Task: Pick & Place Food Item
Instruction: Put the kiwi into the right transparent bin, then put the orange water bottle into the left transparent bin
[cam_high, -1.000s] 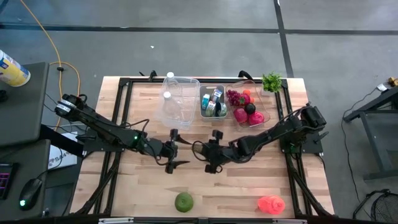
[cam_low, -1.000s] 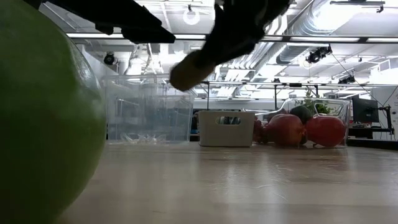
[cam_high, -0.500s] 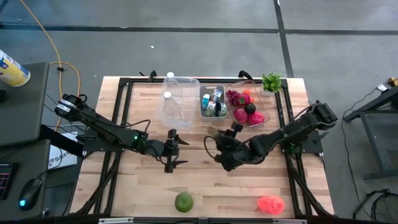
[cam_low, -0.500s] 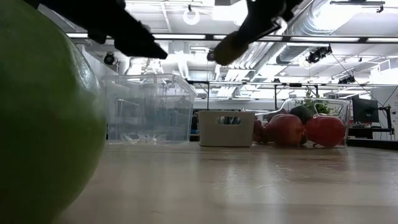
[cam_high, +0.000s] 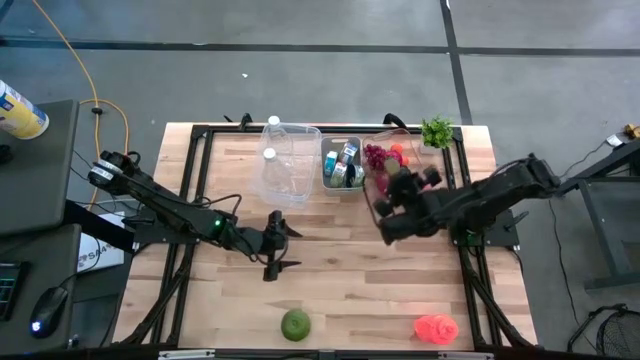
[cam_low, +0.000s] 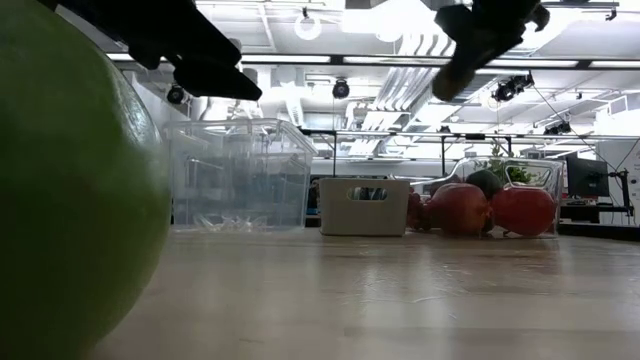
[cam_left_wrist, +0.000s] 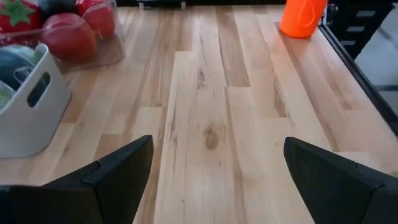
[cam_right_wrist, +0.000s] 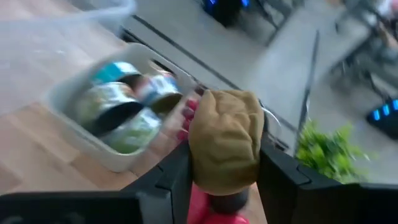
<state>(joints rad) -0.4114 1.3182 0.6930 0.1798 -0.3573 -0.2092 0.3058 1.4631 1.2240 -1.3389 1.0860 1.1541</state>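
Observation:
A tan-brown lumpy food item (cam_right_wrist: 225, 138) sits between the fingers of my right gripper (cam_right_wrist: 225, 171). In the high view that gripper (cam_high: 384, 200) hovers over the clear fruit tray (cam_high: 425, 188), high above the table. In the low view the right gripper (cam_low: 458, 72) shows only as a dark shape. My left gripper (cam_high: 282, 242) stands open over the table's middle, with only bare wood between its fingers (cam_left_wrist: 118, 171). A green round fruit (cam_high: 295, 323) lies on the wood near the front edge. My right gripper pinches the tan-brown item by its two opposite sides (cam_right_wrist: 198, 149) between the two fingers. The item's top end sticks out beyond the fingertips. The fingers slant downward toward the table's far edge. The item is lifted clear of the table and the containers.
Along the far edge stand a clear plastic box (cam_high: 288, 160), a white basket (cam_high: 343, 163) of small packets, and the tray of red fruits (cam_low: 490, 208). A leafy green bunch (cam_high: 437, 131) sits at the far right corner. An orange-red item (cam_high: 436, 328) lies front right.
My right gripper has risen from the table's middle and swung toward the right and far edge, turning its wrist as it went. It carries the tan-brown item, which now hangs over the fruit tray.

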